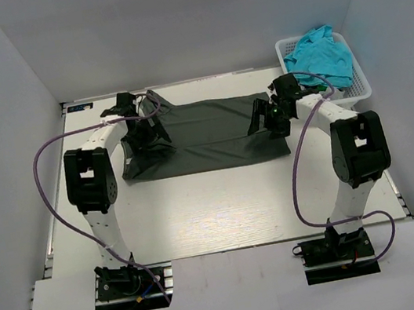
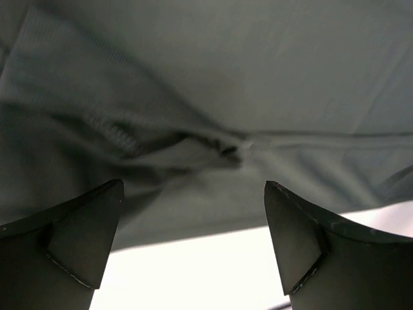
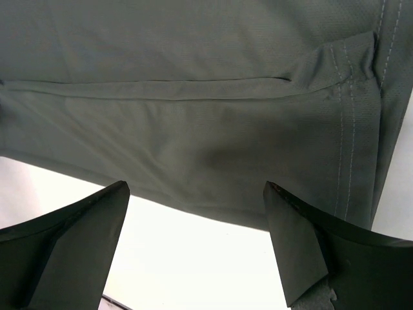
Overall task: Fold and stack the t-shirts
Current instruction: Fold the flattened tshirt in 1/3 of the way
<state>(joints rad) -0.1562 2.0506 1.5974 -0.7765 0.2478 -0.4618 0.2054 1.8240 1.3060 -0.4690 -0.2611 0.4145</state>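
Note:
A dark charcoal-grey t-shirt (image 1: 204, 135) lies on the white table, folded lengthwise with one long fold line. My left gripper (image 1: 139, 138) hovers over its left end near the sleeve, open and empty. The left wrist view shows a bunched seam of the shirt (image 2: 193, 139) above my open fingers (image 2: 293, 239). My right gripper (image 1: 263, 120) hovers over the right end, open and empty. The right wrist view shows the stitched hem (image 3: 352, 129) and the shirt's near edge. A turquoise-blue t-shirt (image 1: 321, 54) lies crumpled in the basket.
A white plastic lattice basket (image 1: 359, 80) stands at the back right corner by the right wall. Grey walls close the left, back and right. Purple cables loop from both arms. Bare white table (image 1: 216, 209) lies in front of the shirt.

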